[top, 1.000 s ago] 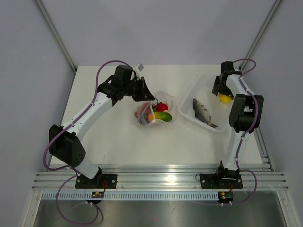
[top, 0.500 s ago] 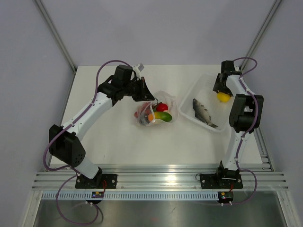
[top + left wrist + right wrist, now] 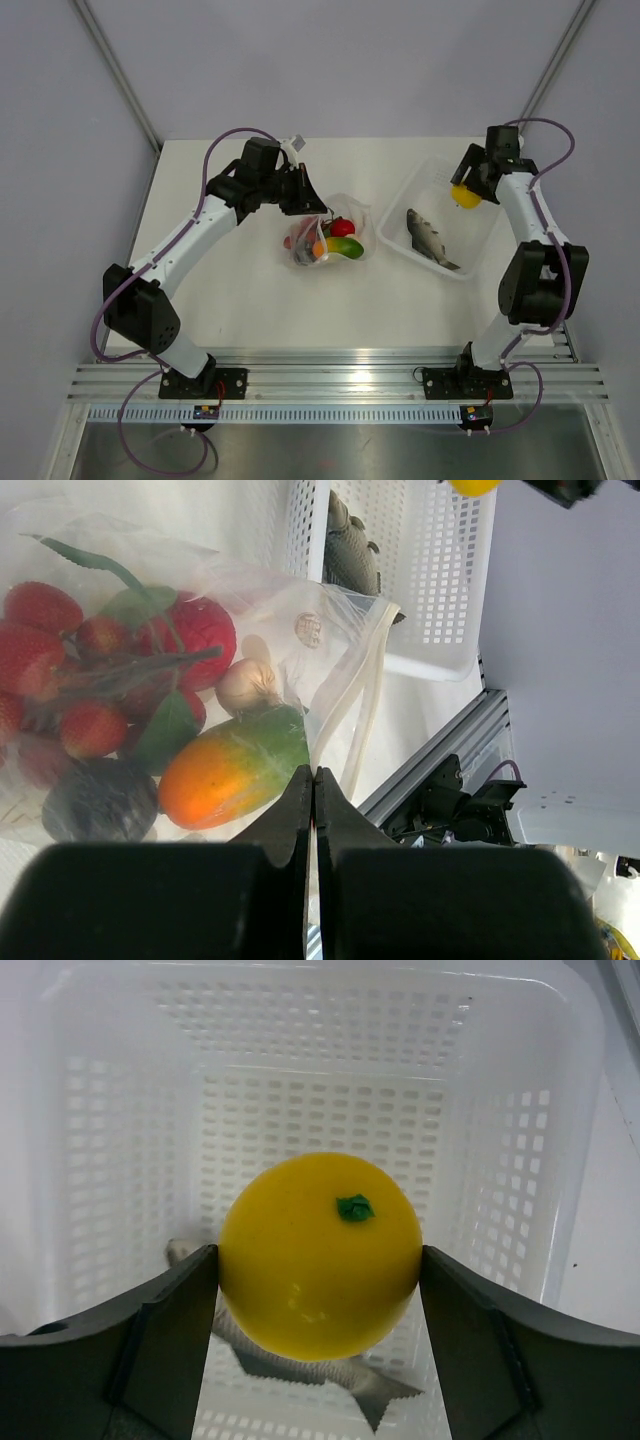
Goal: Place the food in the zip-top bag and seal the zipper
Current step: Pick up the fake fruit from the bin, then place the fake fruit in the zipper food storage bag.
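While aloft, lemon (image 3: 318,1255) in right claw (image 3: 318,1272)

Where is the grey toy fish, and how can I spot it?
On the right side of the white table sits a white slotted plastic basket. The grey, scaly toy fish lies on its floor. It is the only long grey thing there; the round yellow ball over it is held in the right gripper.

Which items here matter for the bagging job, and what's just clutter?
Job: zip-top bag, zipper, mango and strawberries inside, yellow fruit in right end effector, toy fish.
Just there: white basket.
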Tool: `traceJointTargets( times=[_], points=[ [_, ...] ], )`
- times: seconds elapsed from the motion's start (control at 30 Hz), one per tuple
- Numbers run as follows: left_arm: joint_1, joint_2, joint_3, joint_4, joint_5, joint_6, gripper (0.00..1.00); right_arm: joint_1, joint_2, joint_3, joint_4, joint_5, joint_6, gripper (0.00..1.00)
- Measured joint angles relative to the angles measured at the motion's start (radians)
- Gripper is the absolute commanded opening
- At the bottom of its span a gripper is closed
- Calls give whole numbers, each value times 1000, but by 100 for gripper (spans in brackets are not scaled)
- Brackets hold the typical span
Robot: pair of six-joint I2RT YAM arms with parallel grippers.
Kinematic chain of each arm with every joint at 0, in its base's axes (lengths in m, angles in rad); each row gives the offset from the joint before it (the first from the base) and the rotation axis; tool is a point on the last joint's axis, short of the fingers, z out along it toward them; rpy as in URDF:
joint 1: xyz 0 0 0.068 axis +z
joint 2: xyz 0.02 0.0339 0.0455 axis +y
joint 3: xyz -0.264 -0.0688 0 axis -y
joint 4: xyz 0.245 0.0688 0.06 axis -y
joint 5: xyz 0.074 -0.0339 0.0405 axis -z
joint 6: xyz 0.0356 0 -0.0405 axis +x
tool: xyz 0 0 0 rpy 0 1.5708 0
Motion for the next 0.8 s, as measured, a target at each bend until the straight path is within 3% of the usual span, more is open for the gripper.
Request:
traceJointTargets(
  times=[0.23, 0.43, 0.63, 0.8],
  points=[
    [0, 0, -2, 3, 23, -4, 0, 39, -308, -44, -41, -157, 57, 48],
    [0, 0, -4, 5, 31, -15, 0, 338, -447, -52, -79, -196, 103, 49],
    [0, 0, -5, 5, 37, -34, 0, 606, -457, -79, -76, -191, 188, 51],
    [0, -13, -24, 9, 38, -54, 0, 757, -353, -78, -56, -161, 226, 55]
  ],
)
